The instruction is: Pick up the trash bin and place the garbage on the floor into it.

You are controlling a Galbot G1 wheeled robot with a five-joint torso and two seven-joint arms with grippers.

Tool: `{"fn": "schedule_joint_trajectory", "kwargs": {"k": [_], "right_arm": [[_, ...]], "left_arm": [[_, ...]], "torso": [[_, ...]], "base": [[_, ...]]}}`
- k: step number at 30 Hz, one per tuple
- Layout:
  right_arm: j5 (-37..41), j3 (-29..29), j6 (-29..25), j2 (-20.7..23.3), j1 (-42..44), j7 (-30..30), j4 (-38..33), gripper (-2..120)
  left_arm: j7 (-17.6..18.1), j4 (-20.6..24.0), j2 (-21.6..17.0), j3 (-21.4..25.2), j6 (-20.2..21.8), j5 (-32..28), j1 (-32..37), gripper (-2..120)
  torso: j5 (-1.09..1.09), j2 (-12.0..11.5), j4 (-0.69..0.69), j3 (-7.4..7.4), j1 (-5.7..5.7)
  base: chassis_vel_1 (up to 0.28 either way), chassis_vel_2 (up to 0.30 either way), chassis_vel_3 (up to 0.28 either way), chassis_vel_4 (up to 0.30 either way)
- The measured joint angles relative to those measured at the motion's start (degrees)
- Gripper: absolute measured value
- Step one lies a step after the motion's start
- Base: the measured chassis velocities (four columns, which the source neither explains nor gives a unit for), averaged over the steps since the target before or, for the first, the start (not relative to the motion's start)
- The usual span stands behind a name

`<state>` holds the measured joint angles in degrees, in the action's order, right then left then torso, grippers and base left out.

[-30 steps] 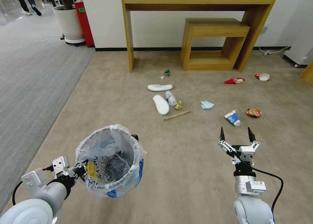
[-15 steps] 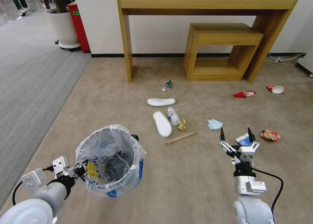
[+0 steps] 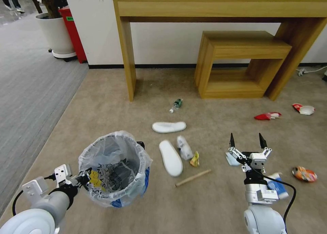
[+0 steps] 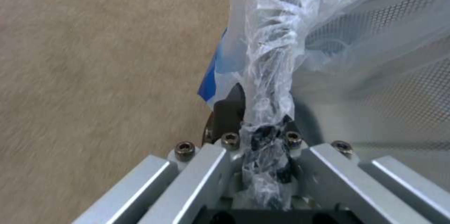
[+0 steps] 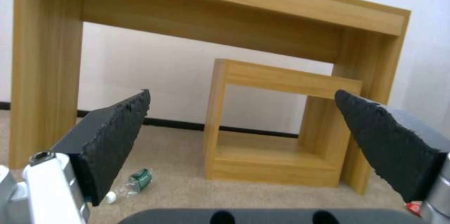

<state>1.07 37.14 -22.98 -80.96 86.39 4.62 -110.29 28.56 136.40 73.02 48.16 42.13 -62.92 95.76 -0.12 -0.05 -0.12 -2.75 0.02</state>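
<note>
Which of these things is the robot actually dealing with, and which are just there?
Job: trash bin, held by left end effector; two slippers, bottle, wooden stick, orange wrapper, red wrapper; right end effector open.

Just there: wooden table, small shelf, plant pot.

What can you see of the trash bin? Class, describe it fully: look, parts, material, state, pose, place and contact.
The trash bin is small and round, lined with a crinkled clear plastic bag that spills over its rim. Its wall looks like dark mesh, with blue showing near the base. It stands roughly upright, mouth open upward, with printed scraps and something yellow inside. It sits at the robot's front left, over the beige floor. The left gripper is shut on its rim, pinching the bag.
</note>
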Motion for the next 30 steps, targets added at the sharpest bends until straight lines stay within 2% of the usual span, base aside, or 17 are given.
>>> {"fn": "schedule_joint_trajectory", "kwargs": {"k": [3,30], "right_arm": [[0.0,-0.1,0.0,0.1,0.1,0.1,-0.1,100],[0.0,-0.4,-0.1,0.4,0.0,-0.1,-0.1,100]], "left_arm": [[0.0,0.0,0.1,0.0,0.0,0.2,0.1,1],[-0.1,0.1,0.8,-0.4,0.0,1.1,0.4,1]], "torso": [[0.0,0.0,0.0,0.0,0.0],[0.0,0.0,0.0,0.02,-0.01]], "base": [[-0.109,0.128,0.12,-0.07],[0.007,-0.01,-0.007,0.011]]}}
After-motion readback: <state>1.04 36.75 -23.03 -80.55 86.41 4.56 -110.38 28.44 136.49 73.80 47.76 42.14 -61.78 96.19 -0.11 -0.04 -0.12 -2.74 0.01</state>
